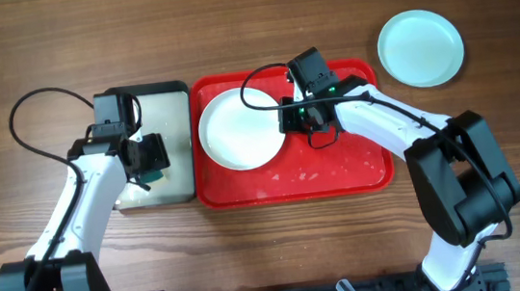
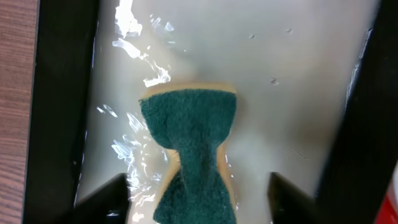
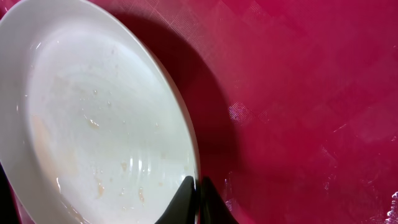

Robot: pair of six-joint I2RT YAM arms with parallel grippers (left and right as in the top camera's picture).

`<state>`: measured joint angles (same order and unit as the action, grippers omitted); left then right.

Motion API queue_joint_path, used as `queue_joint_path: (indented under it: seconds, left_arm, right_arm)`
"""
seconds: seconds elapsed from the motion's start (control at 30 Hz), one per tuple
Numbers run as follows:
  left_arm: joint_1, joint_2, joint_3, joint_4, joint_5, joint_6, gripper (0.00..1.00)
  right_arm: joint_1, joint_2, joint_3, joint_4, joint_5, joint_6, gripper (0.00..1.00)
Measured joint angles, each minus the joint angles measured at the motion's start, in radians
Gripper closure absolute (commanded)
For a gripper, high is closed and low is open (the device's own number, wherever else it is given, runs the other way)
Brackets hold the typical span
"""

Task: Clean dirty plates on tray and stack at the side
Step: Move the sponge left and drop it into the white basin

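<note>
A white plate (image 1: 241, 128) lies on the left half of the red tray (image 1: 340, 171). In the right wrist view the plate (image 3: 93, 118) carries faint orange smears and wet streaks. My right gripper (image 3: 198, 199) is shut on the plate's right rim, one finger inside and one outside; overhead it is at the plate's right edge (image 1: 288, 115). A dark shadow lies under that rim. A pale aqua plate (image 1: 420, 47) sits on the table at the far right. My left gripper (image 2: 199, 199) is open, its fingers either side of a green sponge (image 2: 193, 149) without touching it.
The sponge lies in a wet, black-rimmed cream tray (image 1: 170, 102) just left of the red tray. The red tray's right half (image 3: 311, 93) is bare and wet. Wooden table surrounds both trays.
</note>
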<state>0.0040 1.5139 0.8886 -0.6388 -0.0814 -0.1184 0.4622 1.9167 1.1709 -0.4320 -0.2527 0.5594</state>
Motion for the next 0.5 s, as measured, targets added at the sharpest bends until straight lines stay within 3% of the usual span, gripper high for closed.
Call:
queue_joint_path:
  seconds: [0.1,0.33,0.5]
  left_arm:
    - [0.004,-0.025,0.036,-0.001,0.005,-0.019,0.00]
    - [0.143,-0.147,0.192,0.101,0.016,-0.144,0.00]
    - [0.216,-0.164,0.196,0.099,0.016,-0.169,0.00]
  right_arm:
    - [0.000,0.000,0.000,0.000,0.000,0.000,0.91]
    - [0.000,0.000,0.000,0.000,0.000,-0.006,0.78]
    - [0.000,0.000,0.000,0.001,0.003,-0.005,0.60]
